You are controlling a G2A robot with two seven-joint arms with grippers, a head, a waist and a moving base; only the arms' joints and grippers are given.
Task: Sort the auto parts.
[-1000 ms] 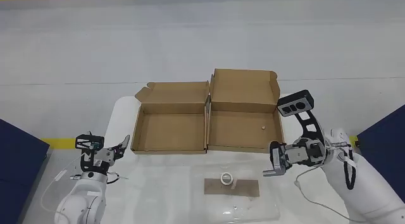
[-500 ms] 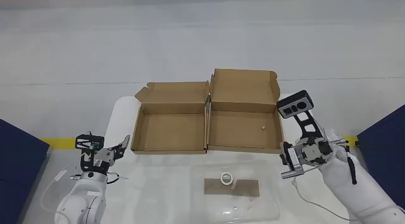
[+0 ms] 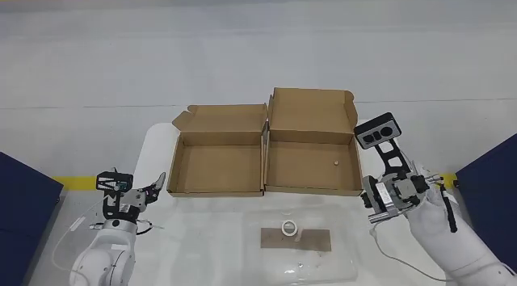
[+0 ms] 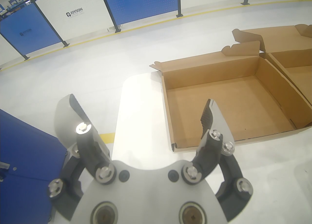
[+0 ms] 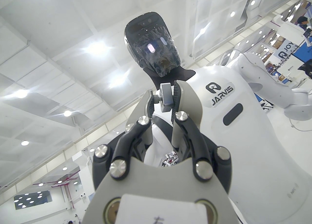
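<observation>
Grey metal part (image 5: 166,99), a small block with a stud on one side, is clamped between the jaws of the right gripper (image 5: 162,97), close to their tips.

Change over the last second: we see that the right gripper has drawn back from the front corner of the right-hand box (image 3: 311,165) and now stands just outside that corner. Its wrist has also turned, so the jaws point up at the robot's head and no longer down at the table (image 3: 202,237). The part has travelled with the jaws.

The left gripper (image 4: 141,105) has not moved. Its jaws stand wide apart with nothing between them. The left-hand box (image 4: 231,103) lies ahead of these jaws and a little to one side.

Other items, placed from the jaws:
- One small pale piece (image 3: 334,159) lies on the floor of the right-hand box, beyond the near wall from the right jaws.
- A white ring (image 3: 288,227) rests on a brown strip (image 3: 311,240), between the two pairs of jaws and nearer the right pair.

Meaning for the task: we judge that the part is being held up to the head for identification before a box is chosen, so it is not yet sorted. To place it, the right jaws will need to turn back down and carry the part over a box wall before they part. The ring still awaits pickup.
</observation>
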